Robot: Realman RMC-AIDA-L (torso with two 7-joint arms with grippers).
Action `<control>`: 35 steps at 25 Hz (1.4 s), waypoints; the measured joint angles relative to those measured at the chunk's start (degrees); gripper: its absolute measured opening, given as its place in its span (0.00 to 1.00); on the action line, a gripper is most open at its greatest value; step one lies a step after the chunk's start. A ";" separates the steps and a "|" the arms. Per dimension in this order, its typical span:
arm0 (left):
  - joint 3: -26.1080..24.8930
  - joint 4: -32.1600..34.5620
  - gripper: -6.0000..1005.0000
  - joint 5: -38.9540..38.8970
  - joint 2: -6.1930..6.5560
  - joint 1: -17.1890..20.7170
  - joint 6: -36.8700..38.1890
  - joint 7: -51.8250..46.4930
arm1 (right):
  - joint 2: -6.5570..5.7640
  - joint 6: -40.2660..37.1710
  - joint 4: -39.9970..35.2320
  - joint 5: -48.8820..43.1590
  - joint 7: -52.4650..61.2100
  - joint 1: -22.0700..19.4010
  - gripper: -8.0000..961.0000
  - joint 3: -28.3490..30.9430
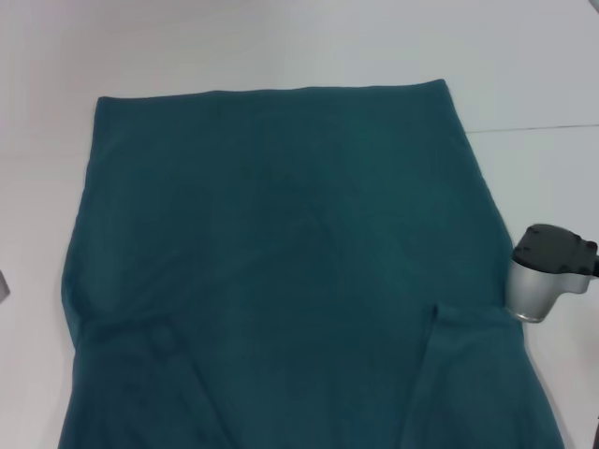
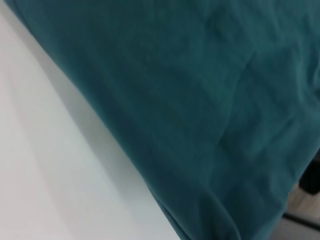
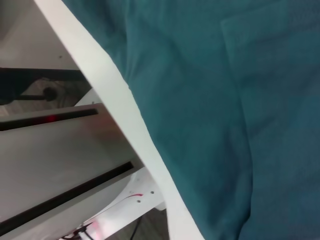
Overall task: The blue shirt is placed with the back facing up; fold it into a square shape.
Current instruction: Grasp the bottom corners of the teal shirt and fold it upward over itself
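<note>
**Ana:** One garment fills nearly the whole scene: the blue shirt (image 1: 281, 262) lies flat on the white table (image 1: 281, 42), its straight hem at the far side and both sleeves already turned in over the body near the robot. That leaves a long panel, not yet a square, I'd judge.

**Ben:** What could spoil it from here?

**Ana:** The near end runs out of the head view, and the right wrist view shows the cloth (image 3: 210, 100) lying close along the table edge (image 3: 125, 110). If a grip takes only the top layer, the tucked sleeve could slide out and undo the side fold. A pull by one arm alone would likely skew the panel, or drag fabric over that edge.

**Ben:** And the grippers?

**Ana:** The right arm (image 1: 547, 281) sits just beside the shirt's right edge, near the folded sleeve. Only its grey and black body shows, so I cannot tell whether its gripper's fingers are spread or closed. The left one is barely there, a dark sliver at the left border of the head view; its wrist camera sees mostly cloth (image 2: 210, 110) and table (image 2: 50, 165).

**Ben:** Any label, brand, writing?

**Ana:** None that I can read. The knit is plain, with no print or tag showing, and the frame below the table carries no legible marks.
</note>
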 joint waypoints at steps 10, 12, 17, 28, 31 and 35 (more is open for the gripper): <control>4.20 -0.61 0.03 -0.39 -0.83 0.99 0.46 0.83 | -5.26 0.35 -3.02 14.94 5.67 -2.88 0.07 -9.20; 3.92 -0.63 0.03 -0.51 -0.90 1.12 0.46 0.94 | -5.23 0.49 -3.12 14.82 5.77 -3.19 0.07 -9.09; 1.10 -0.69 0.03 -1.90 -1.03 1.79 0.39 1.95 | -4.76 0.90 -3.98 14.73 5.35 -3.70 0.07 -8.13; -3.88 -1.42 0.03 -8.01 -1.33 3.15 0.06 3.88 | -3.65 0.90 -4.99 13.33 2.51 -3.32 0.07 -4.48; -7.28 -2.18 0.03 -11.62 -0.53 2.85 0.06 4.41 | -3.90 0.93 -5.12 13.32 0.79 -3.53 0.07 -1.35; -11.99 -2.59 0.03 -15.45 0.62 2.50 0.10 5.15 | -4.06 0.92 -5.80 13.32 -2.58 -3.81 0.07 4.36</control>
